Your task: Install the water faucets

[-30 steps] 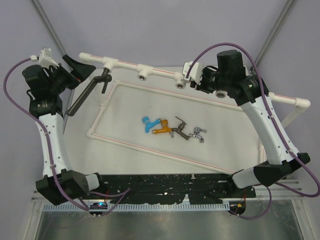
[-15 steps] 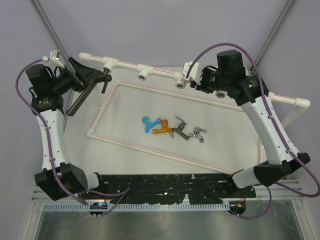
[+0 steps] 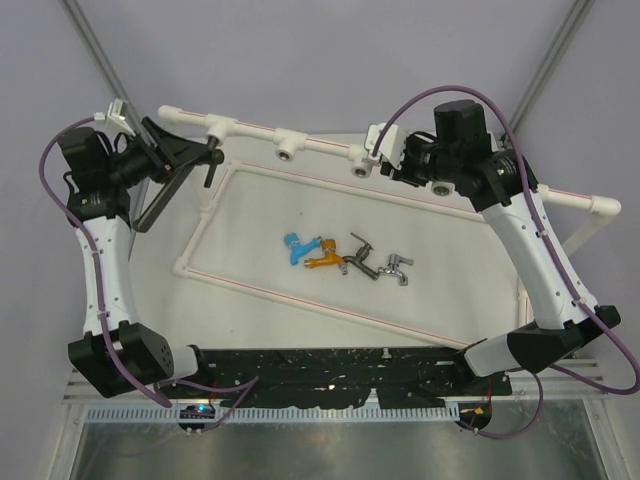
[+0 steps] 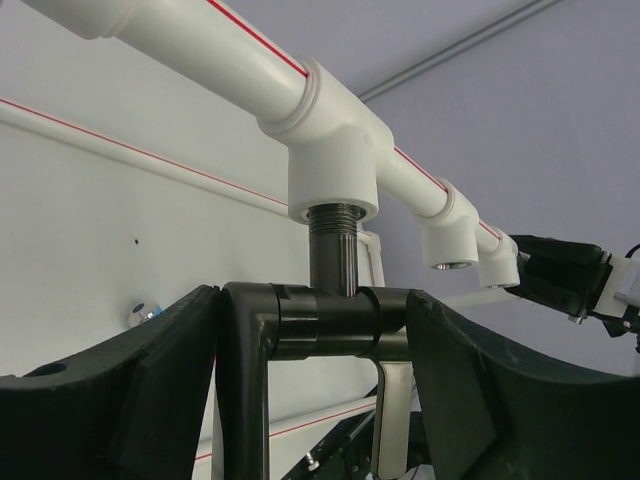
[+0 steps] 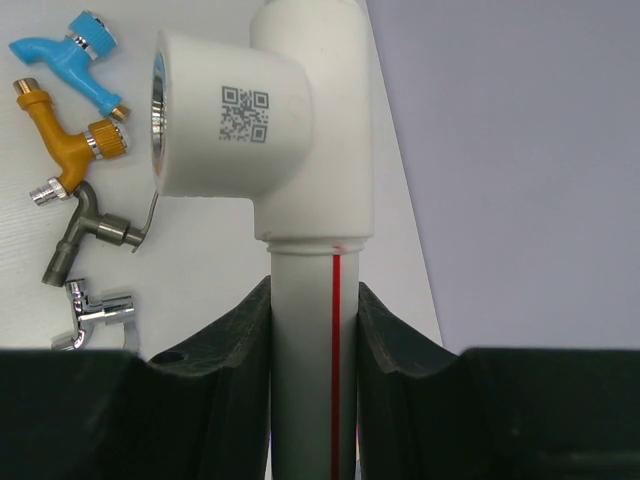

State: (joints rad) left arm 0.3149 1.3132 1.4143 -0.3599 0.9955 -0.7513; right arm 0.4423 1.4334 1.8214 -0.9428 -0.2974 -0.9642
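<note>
— So, where did we stand on the job just then?

— We were on the first faucet of five. The pipe frame (image 3: 255, 131) stood on the table (image 3: 260, 210), its row of tees raised above it. Our right gripper (image 5: 313, 300) was clamped on one of the frame's white pipes, and we took that to be bracing it.

— And our left?

— Our left gripper (image 4: 312, 320) sat under the far-left tee (image 4: 335, 150). Its jaws were wide, one on each side of the big dark-grey faucet (image 4: 335, 255). They were close against its body, but we could not tell whether they pressed on it.

— Was that faucet in?

— Its neck was up inside the tee, with a band of thread (image 4: 335, 215) showing below the rim. We judged it started but not home. Its long arm (image 3: 165, 195) reached out beyond the frame's left side.

— What did the next move ask of us?

— A firm hold on the body, then a turn about the neck's own line, with the right gripper holding the frame against the twist. We reckoned the long arm would sweep wide and need room. A skewed pull could cross the thread.

— And the small ones?

— All four lay loose in a row inside the frame, well apart from both grippers. They were the blue faucet (image 3: 296, 246), the orange faucet (image 3: 325, 258), the dark metal faucet (image 3: 360, 258) and the chrome faucet (image 3: 398, 268). The next socket (image 3: 287, 153) along the frame was bare.
</note>
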